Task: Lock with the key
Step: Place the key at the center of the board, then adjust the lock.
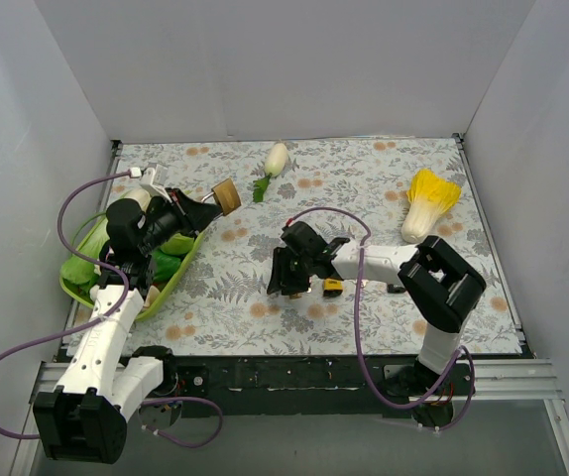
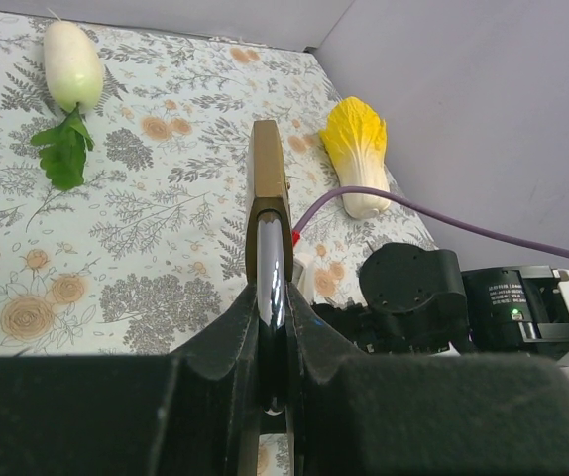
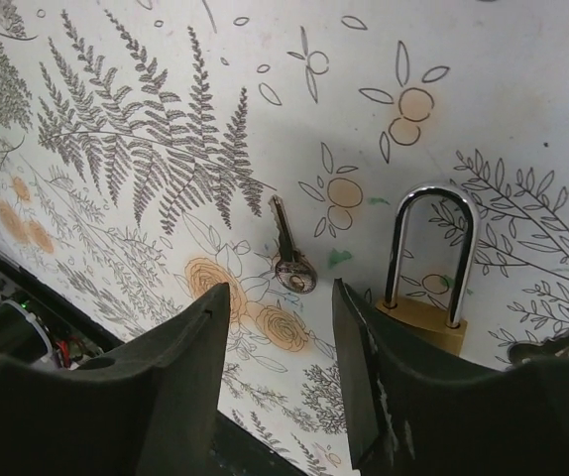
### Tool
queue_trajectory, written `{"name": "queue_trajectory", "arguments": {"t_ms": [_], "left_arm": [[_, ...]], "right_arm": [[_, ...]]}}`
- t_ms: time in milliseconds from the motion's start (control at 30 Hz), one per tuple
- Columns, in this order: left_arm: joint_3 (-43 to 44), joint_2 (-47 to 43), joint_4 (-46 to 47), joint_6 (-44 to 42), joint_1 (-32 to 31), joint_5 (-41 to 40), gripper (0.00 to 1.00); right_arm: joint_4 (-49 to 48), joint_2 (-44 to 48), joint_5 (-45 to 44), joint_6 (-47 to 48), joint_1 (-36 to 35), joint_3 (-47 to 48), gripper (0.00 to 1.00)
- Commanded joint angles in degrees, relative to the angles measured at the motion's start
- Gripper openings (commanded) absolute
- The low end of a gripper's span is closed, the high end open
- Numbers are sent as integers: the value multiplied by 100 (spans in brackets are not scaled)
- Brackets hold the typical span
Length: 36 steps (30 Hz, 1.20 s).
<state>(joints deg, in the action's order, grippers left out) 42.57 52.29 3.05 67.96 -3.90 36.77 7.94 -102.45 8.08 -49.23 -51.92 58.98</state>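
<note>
Key (image 3: 291, 260), slim metal, beyond parted right end effector (image 3: 280, 297); left end effector (image 2: 273, 307) clamping brass padlock (image 2: 268, 169)

Edge-on padlock (image 2: 269, 174) between fingers (image 2: 217, 349)

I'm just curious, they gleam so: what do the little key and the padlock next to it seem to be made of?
Key: silvery metal, probably steel or nickel-plated, with a dull sheen. Padlock: the body looks like brass, yellow and matte; its shackle looks like chromed steel, bright and mirror-like.
</note>
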Motion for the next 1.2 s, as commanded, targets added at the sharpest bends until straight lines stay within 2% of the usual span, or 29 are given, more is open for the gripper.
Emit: {"name": "queue_trajectory", "arguments": {"t_ms": [0,100,167,233,267,300,333,367,400,467,500,567,700,733,867,1167], "left_arm": [[340,-70,31,-169,39,242,0],[559,-26,-504,-476,47,592,0],[769,70,-892,-783,47,1153,0],[1226,315,-1761,-1073,47,1541,0],[1393,395,-2121,-1484,47,1804,0],[1691,491,-2785,-1714,47,1885,0],[1815,571,-3114,-1986,56,2043,0],[1947,754,-3474,-2433,56,2340,0],[2105,843,-4270,-3316,56,2552,0],[2413,1088,-5030,-4331,56,2878,0],[2484,1151,-5564,-4918,56,3062,0],[2677,1292,-6007,-5397,56,3221,0],[2959,1660,-7139,-6539,47,3670,0],[2994,1696,-7273,-6942,39,3749,0],[3231,1925,-8056,-7892,12,3872,0],[3162,1872,-8163,-8071,-295,3855,0]], "right_arm": [[-267,366,132,422,-20,394,53],[-478,673,484,1194,-11,771,57],[-338,954,607,1774,15,948,59],[90,1270,703,2757,138,1141,62],[276,1394,800,3100,199,1168,63],[452,1508,888,3687,391,1177,65],[610,1744,1254,3962,524,1151,66],[864,1877,1510,4235,656,1142,67],[971,2000,1713,4568,909,1133,70],[1269,2326,2293,5474,1113,1229,72],[1375,2413,2434,5738,1245,1299,78],[1516,2563,2716,6389,1281,1562,81],[2095,2406,3269,6830,1272,2108,83],[2201,2275,3610,6865,1272,2213,83],[2545,1897,4079,6813,1097,2583,84],[1914,1457,4281,5891,560,2610,85]]}}
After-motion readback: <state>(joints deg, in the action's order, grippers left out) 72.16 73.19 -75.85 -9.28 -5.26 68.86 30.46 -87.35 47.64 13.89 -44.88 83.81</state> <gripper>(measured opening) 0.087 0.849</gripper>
